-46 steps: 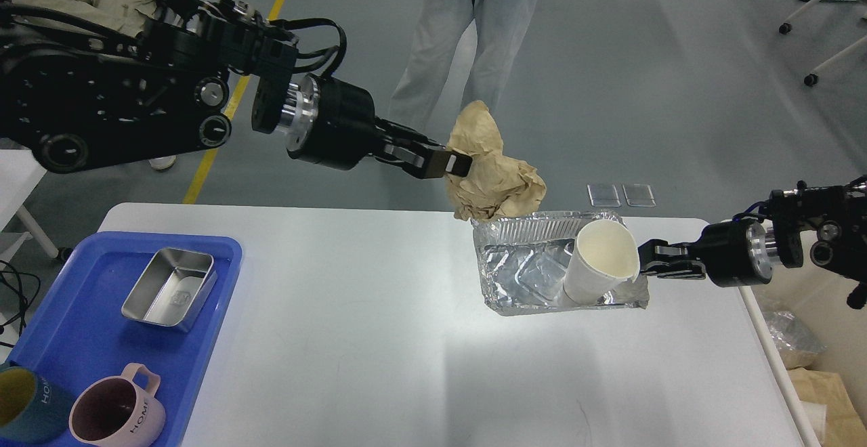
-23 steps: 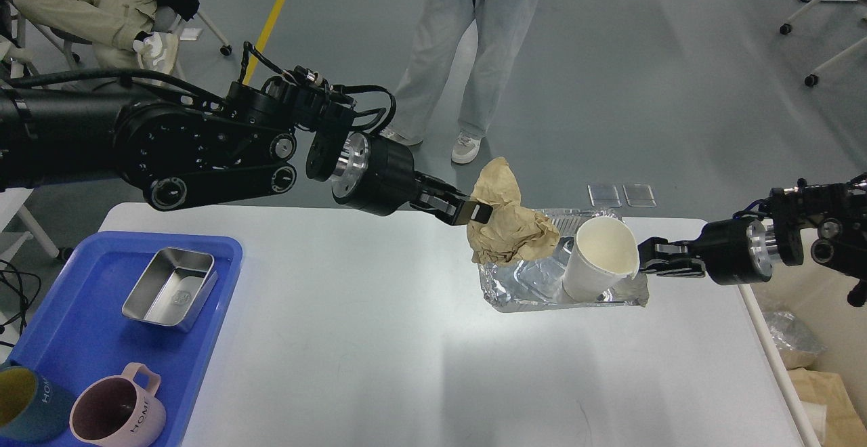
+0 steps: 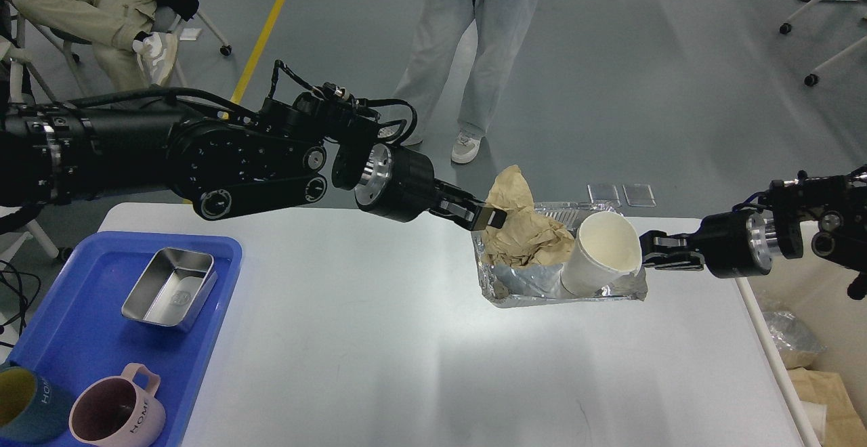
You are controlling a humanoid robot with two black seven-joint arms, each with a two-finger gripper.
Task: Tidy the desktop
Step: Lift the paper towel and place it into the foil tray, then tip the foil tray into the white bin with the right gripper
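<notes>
The left arm reached in from the left edge, its thick black links low and nearly level, the silver wrist ring turned toward the right; the left gripper (image 3: 489,217) pointed right and slightly down, its fingers pinched closed on crumpled brown paper (image 3: 525,233); the right arm entered from the right edge, held roughly level; the right gripper (image 3: 649,250) pointed left, its fingers too dark to tell apart.

Single head view, high and near, angled forward and down over the desktop (image 3: 379,338).
</notes>
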